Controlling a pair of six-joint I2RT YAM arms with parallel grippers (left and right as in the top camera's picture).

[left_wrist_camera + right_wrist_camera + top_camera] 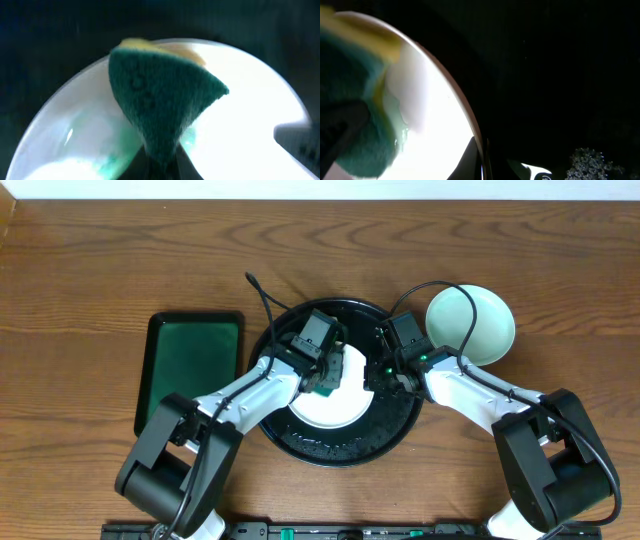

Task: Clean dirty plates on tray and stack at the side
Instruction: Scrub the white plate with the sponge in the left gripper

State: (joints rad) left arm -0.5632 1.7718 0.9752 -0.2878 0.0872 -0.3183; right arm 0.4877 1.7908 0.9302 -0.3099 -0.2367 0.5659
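The round black tray [335, 448] sits mid-surface [100, 260] with a white plate [335, 412] lying in it, toward the near side. The left pincer [325, 378] is clamped on a green sponge [160, 105] with a yellow backing and presses its green face down onto the plate's far half. A teal-green smear [107, 162] streaks the white just beside the sponge. The right pincer [378, 377] is closed at the plate's right edge. From the dim right wrist view it appears to pinch the rim between its fingers. A pale turquoise plate [470, 325] rests on the wood just off the tray's right rim, and a dark green rectangular tray [190, 370] lies to the left, apart from the black one.
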